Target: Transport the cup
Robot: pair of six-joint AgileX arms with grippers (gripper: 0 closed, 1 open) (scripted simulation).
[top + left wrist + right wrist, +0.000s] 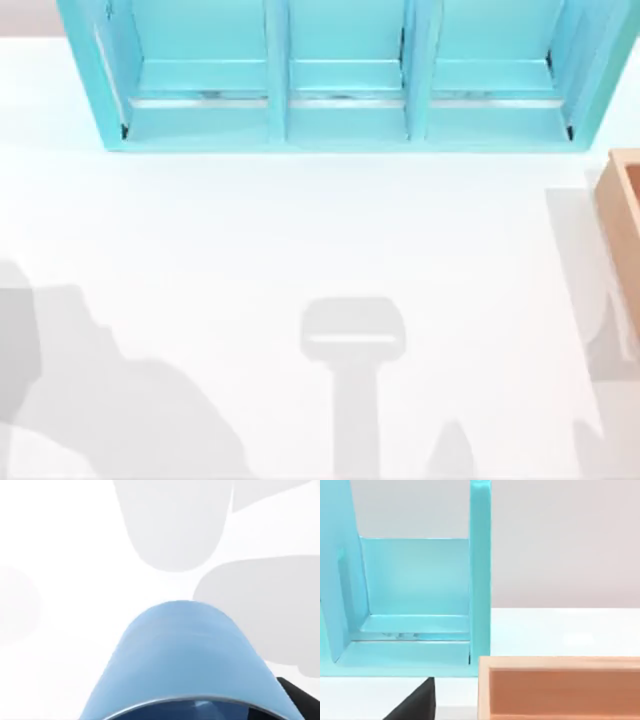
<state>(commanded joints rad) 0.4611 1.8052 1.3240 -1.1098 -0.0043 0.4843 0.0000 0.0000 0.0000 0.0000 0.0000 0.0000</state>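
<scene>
Just one blue cup point(182, 655)

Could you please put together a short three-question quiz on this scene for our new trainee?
1. True or false: the shelf at the table's far edge has three compartments.
2. What colour is the cup in the left wrist view?
3. Where does the wooden box sit in the top view? A) left edge B) centre C) right edge

Key: 1. True. 2. Blue. 3. C.
</scene>
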